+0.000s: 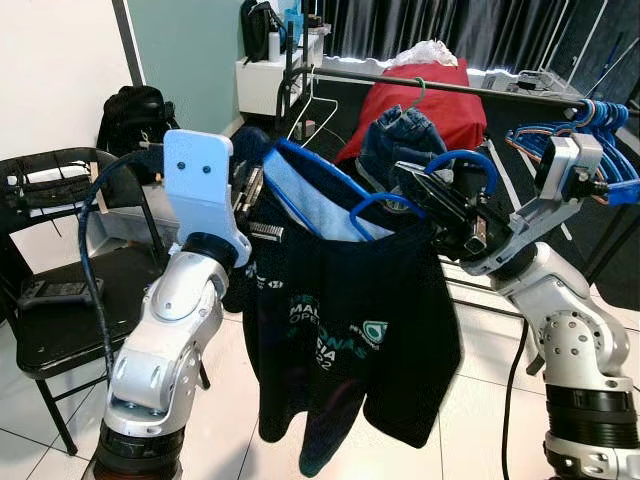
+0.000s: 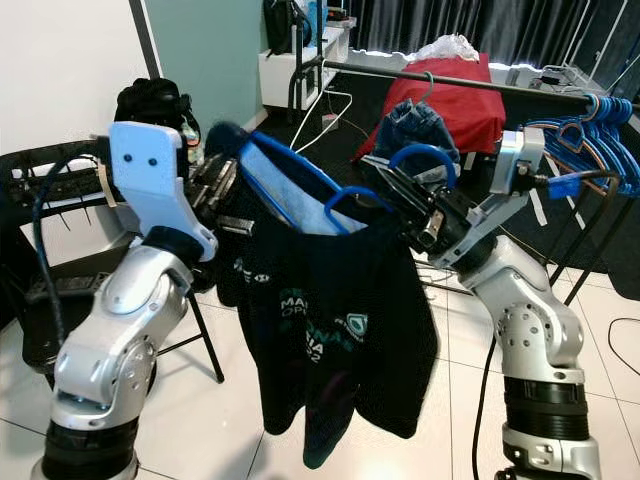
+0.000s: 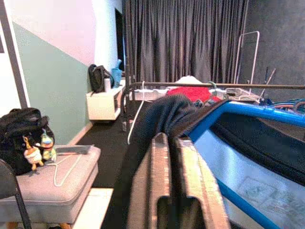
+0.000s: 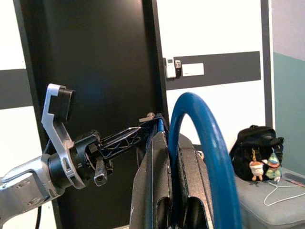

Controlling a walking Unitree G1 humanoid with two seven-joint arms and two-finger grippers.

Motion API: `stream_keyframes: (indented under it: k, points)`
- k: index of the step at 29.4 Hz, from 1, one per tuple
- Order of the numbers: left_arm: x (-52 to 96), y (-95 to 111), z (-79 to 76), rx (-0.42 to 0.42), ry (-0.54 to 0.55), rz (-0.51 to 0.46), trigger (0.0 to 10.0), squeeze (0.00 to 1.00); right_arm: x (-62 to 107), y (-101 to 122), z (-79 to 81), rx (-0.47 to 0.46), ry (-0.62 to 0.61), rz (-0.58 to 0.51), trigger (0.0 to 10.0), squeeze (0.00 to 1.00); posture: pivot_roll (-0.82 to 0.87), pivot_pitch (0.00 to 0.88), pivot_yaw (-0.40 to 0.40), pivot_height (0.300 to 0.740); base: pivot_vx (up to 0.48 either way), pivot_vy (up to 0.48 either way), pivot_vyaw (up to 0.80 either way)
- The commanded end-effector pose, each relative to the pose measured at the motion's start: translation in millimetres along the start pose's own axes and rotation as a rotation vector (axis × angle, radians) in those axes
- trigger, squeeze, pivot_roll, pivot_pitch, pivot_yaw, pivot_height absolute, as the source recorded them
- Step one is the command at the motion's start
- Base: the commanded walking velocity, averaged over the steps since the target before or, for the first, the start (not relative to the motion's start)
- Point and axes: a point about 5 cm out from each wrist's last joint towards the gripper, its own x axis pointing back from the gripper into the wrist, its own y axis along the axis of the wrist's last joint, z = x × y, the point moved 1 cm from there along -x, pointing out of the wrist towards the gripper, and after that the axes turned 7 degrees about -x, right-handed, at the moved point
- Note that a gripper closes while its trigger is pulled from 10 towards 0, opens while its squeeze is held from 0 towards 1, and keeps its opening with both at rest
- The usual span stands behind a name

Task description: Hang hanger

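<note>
The right pincer is clamping together on the hook of the one blue hanger, its fingers pressing against the curved blue plastic. The left pincer is closing on the shirt's shoulder, gripping only the dark cloth beside the hanger's end. Between the two pincers the hanger is sitting tilted, carrying one black T-shirt with teal lettering that is draping down in front of the robot. Behind it one dark clothes rail is running across, holding a blue denim garment and a bunch of empty blue hangers at its right end.
</note>
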Motion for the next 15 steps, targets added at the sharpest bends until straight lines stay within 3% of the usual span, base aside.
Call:
stream_keyframes:
  k: [1, 10, 15]
  points:
    - [-0.6, -0.4, 3.9, -0.024, 0.015, -0.004, 0.0, 0.00, 2.4, 5.3, -1.1, 0.017, -0.008, -0.015, 0.0, 0.00, -0.05, 0.003, -0.065, 0.736, 0.000, 0.000, 0.00]
    - [-2.0, 4.6, 4.3, -0.003, 0.005, -0.038, 0.0, 0.00, 0.8, 3.2, -9.5, 0.032, -0.066, -0.011, 0.0, 0.00, -0.04, 0.000, -0.067, 0.736, 0.000, 0.000, 0.00]
    - [-1.9, 13.4, -13.8, 0.070, -0.131, -0.091, 0.0, 0.00, -0.9, -3.7, -20.9, 0.055, -0.160, 0.022, 0.0, 0.00, -0.04, 0.000, -0.069, 0.736, 0.000, 0.000, 0.00]
